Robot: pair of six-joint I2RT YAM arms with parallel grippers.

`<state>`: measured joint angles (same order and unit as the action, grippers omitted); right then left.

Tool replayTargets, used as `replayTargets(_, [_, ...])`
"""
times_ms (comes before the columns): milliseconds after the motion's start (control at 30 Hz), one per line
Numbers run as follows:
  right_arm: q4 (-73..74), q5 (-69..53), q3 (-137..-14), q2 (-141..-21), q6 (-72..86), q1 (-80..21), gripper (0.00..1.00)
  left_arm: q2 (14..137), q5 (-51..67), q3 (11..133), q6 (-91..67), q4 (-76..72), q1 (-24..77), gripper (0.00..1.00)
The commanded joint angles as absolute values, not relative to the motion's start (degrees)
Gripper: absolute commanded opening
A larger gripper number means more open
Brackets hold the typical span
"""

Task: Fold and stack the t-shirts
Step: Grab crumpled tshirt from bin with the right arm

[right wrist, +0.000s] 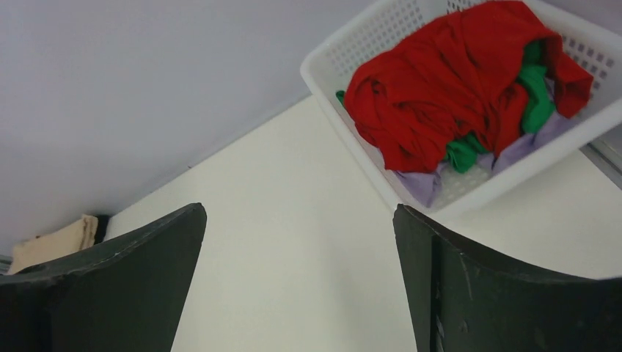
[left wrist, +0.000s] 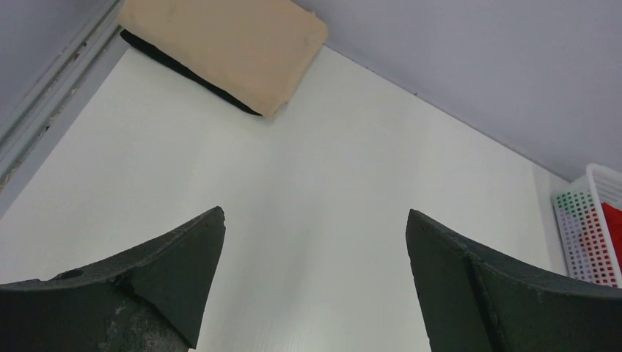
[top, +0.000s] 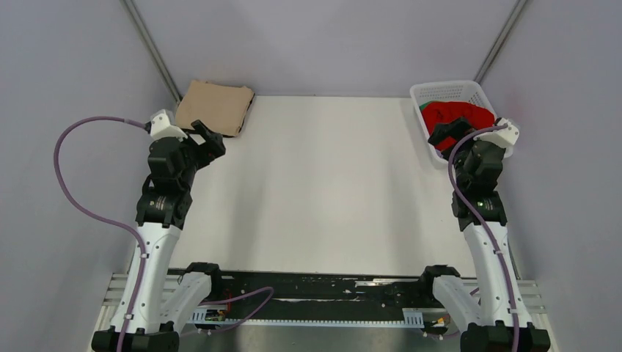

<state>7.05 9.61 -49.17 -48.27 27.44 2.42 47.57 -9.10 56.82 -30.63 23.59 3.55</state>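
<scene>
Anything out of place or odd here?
Nothing spilled or damaged. The folded tan shirt lies slightly askew in the far left corner, on a black layer. The red shirt and green shirt are crumpled in the basket.

A lab: grey screen walls (top: 315, 44) enclose white table (top: 315, 183)

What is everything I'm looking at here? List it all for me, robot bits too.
tan t-shirt: one, beige, folded at the table's far left corner, on a dark layer
red t-shirt: one, bright red, crumpled on top in the basket
green t-shirt: one, green, partly under the red one
lilac cloth: one, pale purple, low in the basket
basket: one, white lattice, far right corner
table: one, white
cables: two, purple, one per arm
left gripper: one, black, open, empty, near the tan t-shirt
right gripper: one, black, open, empty, near the basket
</scene>
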Motion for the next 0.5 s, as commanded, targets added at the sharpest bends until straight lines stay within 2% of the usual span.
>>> replayTargets(0, [14.5, 13.0, -51.3, -49.7, 27.8, 2.3, 1.0, 47.4, -7.6, 56.4, -31.8, 21.2, 3.5, 1.0])
replayTargets(233, [19.2, 14.1, -62.2, -64.2, 22.0, 4.0, 1.0, 49.2, -9.0, 55.4, -32.7, 21.1, 3.6, 1.0])
replayTargets(467, [20.2, 12.2, -80.3, -89.2, 19.8, 9.4, 1.0, 51.8, -8.3, 55.4, -34.4, 23.1, 3.5, 1.0])
